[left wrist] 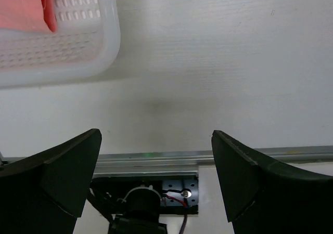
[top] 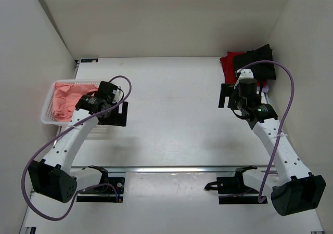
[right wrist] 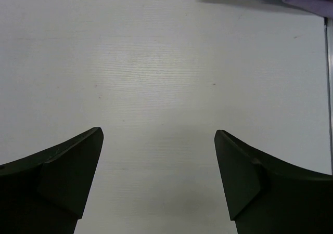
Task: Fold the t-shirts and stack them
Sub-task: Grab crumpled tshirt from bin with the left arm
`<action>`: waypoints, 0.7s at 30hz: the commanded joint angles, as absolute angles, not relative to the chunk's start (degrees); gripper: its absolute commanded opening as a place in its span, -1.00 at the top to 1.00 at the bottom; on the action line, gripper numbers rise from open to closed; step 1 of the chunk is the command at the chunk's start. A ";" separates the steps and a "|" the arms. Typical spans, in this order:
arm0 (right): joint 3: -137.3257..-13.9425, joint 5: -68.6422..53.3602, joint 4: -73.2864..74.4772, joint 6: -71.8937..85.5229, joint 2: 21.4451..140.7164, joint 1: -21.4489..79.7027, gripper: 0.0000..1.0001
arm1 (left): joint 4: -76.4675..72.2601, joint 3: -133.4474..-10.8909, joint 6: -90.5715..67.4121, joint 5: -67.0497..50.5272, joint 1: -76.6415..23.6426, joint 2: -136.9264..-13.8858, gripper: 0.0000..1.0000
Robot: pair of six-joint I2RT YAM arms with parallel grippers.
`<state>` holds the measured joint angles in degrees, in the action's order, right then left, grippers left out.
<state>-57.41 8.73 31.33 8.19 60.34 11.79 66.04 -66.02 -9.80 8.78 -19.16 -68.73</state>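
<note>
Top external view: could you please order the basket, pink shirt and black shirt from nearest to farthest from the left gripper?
1. Basket, left side, beside the left gripper.
2. Pink shirt, inside the basket.
3. Black shirt, far right corner.

A pink shirt (top: pixel 66 100) is lying bunched in a white basket (top: pixel 47 110) at the left edge of the table (top: pixel 171 104). The left gripper (top: pixel 115 115) is hanging just beside the basket's right side. In the far right corner a black shirt (top: pixel 255 61) is lying partly over a red shirt (top: pixel 228 63), and the right gripper (top: pixel 227 95) is hovering near them.
</note>
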 commanded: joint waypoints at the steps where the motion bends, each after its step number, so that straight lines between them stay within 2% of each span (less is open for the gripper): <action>1: -58.88 8.09 31.55 8.88 61.08 12.74 -0.73 | 65.74 -66.71 -16.33 5.36 -17.49 -67.15 -0.98; 8: -61.61 7.82 32.69 8.00 63.80 12.92 -0.75 | 59.88 -67.67 -11.43 -5.35 -12.31 -57.59 -0.97; 11: -65.21 7.91 34.09 7.65 66.96 14.23 -0.75 | 55.29 -69.17 -11.95 3.58 -15.20 -54.85 -0.98; 13: -68.89 7.82 35.50 6.51 69.25 15.64 -0.76 | 54.58 -71.27 -8.80 6.41 -15.21 -57.29 -0.98; 19: -76.02 11.33 39.99 3.08 76.90 22.50 -0.83 | 42.05 -73.21 -6.67 4.58 -11.35 -63.19 -0.98; 20: -75.42 11.42 40.08 3.25 76.56 23.20 -0.84 | 40.45 -73.13 -7.90 3.61 -10.55 -63.80 -0.70; 21: -75.32 10.47 39.73 3.77 76.38 22.77 -0.83 | 37.56 -73.21 -9.91 3.78 -9.24 -65.64 -0.15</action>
